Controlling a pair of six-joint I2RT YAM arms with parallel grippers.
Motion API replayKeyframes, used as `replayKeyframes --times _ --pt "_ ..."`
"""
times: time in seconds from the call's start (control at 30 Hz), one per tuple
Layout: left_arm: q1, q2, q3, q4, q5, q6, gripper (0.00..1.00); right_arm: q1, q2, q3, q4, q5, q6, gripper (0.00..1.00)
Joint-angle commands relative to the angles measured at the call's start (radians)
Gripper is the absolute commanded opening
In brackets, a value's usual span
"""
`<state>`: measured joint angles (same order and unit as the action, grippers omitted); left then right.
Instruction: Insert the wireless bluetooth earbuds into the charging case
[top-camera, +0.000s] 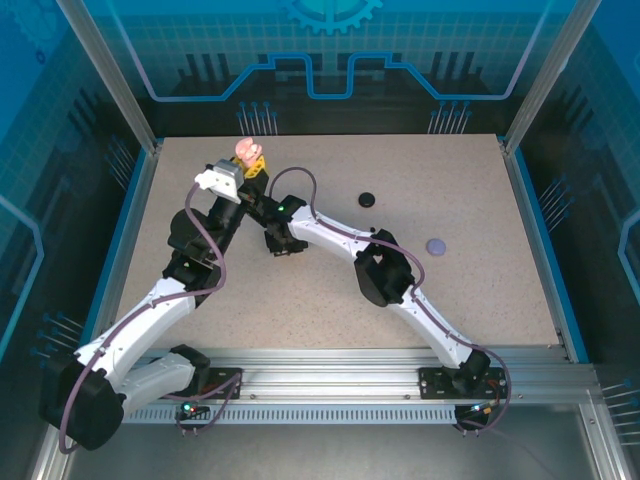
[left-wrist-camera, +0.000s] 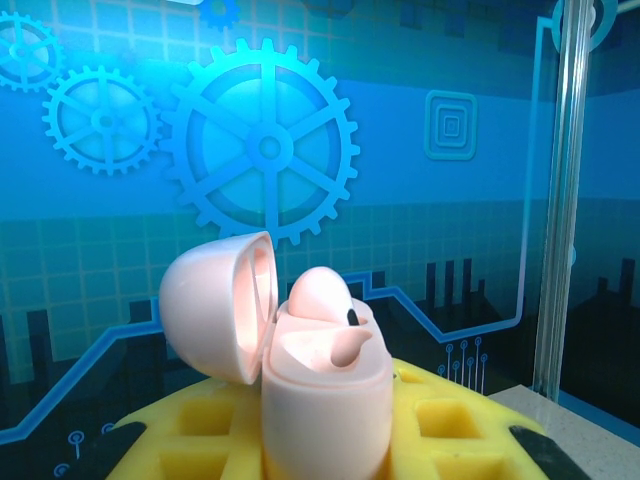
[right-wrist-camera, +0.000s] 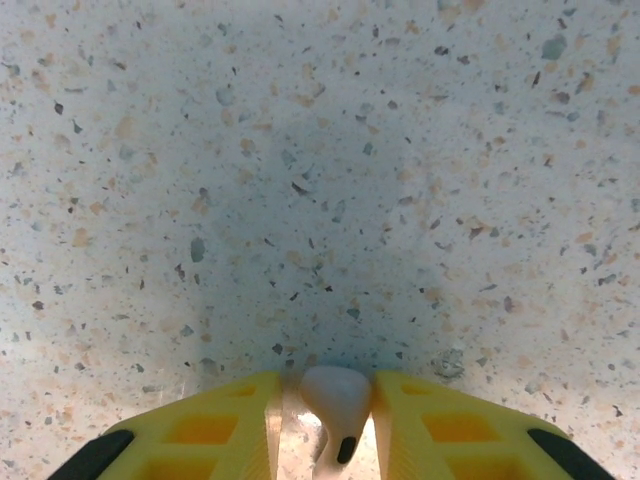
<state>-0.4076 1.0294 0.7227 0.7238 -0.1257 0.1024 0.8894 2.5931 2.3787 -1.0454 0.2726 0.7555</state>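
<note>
Lying low-centre between the right gripper's part-open fingers, the tiny pale pink plastic earbud may slip or twist before reaching the open pink clamshell case the left gripper clamps upper-left.

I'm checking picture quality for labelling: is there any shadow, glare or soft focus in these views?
Right wrist view: a soft grey shadow falls on the table beyond the pink earbud, and the speckles are sharp. Left wrist view: the pink case is evenly lit, with a bright streak on the post. Top view: even light, with a blue glow from the walls.
</note>
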Motion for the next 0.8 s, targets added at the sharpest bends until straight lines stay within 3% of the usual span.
replayKeyframes --times 0.0,0.37,0.77 --pt "0.010 0.001 -0.010 0.047 0.014 -0.023 0.00 -0.009 0.056 0.026 -0.025 0.056 0.025 0.28" --pt "0.009 0.001 -0.011 0.045 0.015 -0.026 0.00 -0.006 0.037 0.007 -0.020 0.055 0.010 0.20" --pt "0.010 -0.003 -0.008 0.038 0.023 -0.045 0.00 -0.009 -0.214 -0.240 0.117 0.107 -0.018 0.17"
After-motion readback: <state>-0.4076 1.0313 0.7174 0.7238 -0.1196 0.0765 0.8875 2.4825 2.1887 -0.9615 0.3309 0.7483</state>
